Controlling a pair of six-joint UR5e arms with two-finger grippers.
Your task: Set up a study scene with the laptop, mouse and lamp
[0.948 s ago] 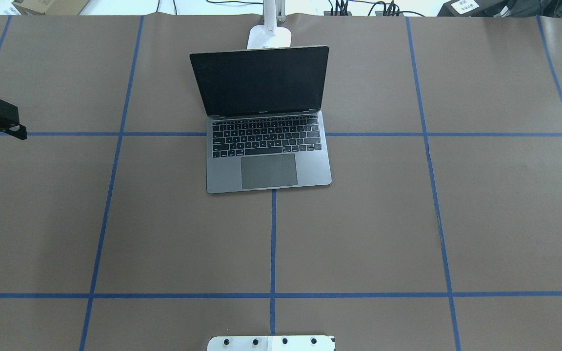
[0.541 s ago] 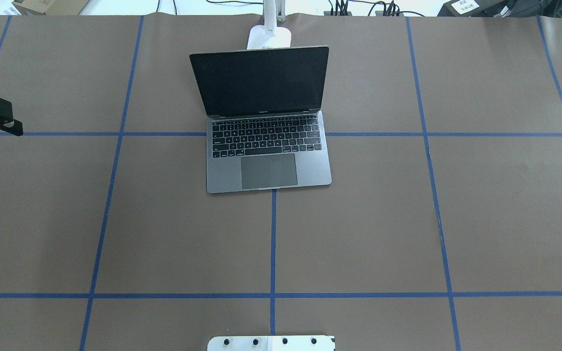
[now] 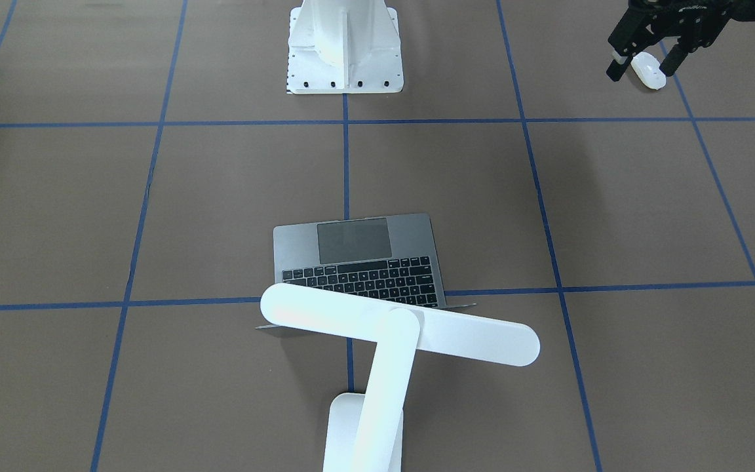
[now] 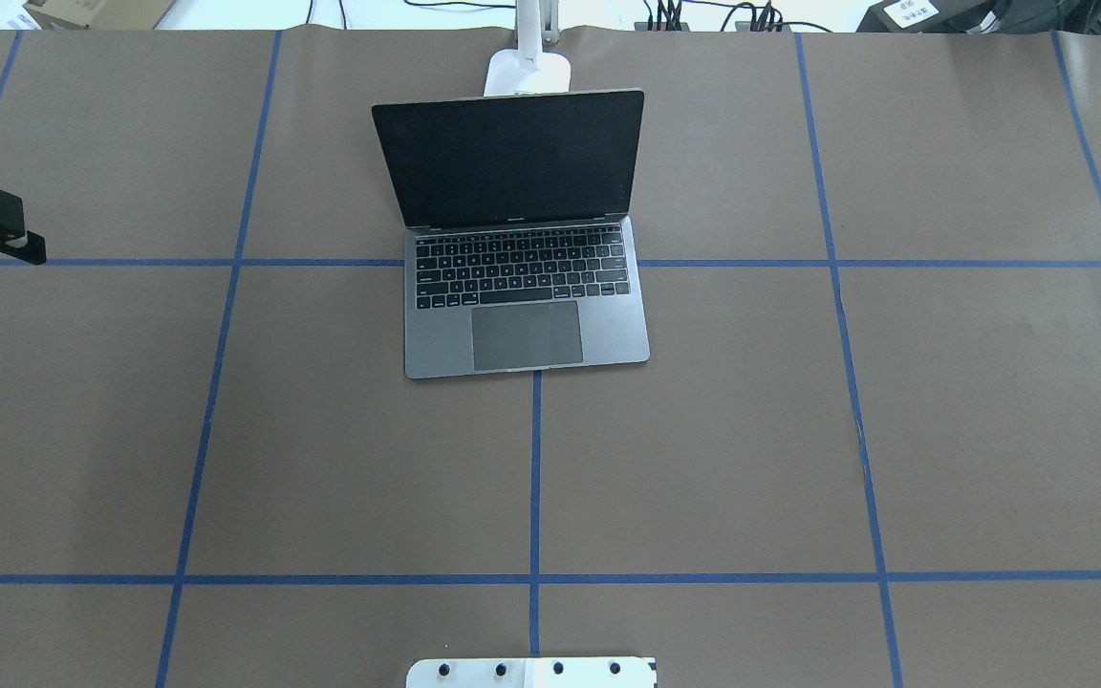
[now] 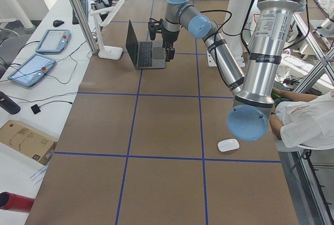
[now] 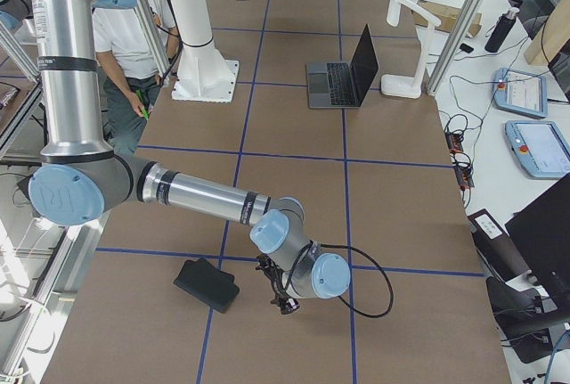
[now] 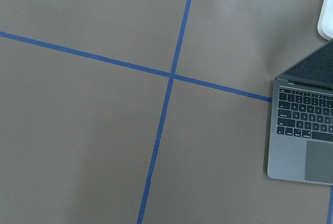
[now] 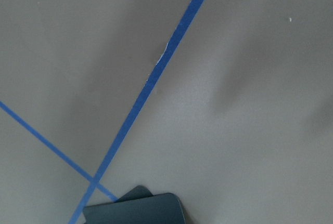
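Exterior front-facing shows you the left gripper (image 3: 643, 64) with its fingers spread and gripping nothing, raised clear of the mouse (image 3: 650, 72), which lies on the table at the robot's left end. The right gripper (image 6: 285, 302) is open too. The laptop (image 4: 524, 287) sits open mid-table, the lamp (image 3: 390, 331) just behind its screen.

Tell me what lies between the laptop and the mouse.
Between laptop and mouse, only bare table crossed by blue tape, in the front-facing view.
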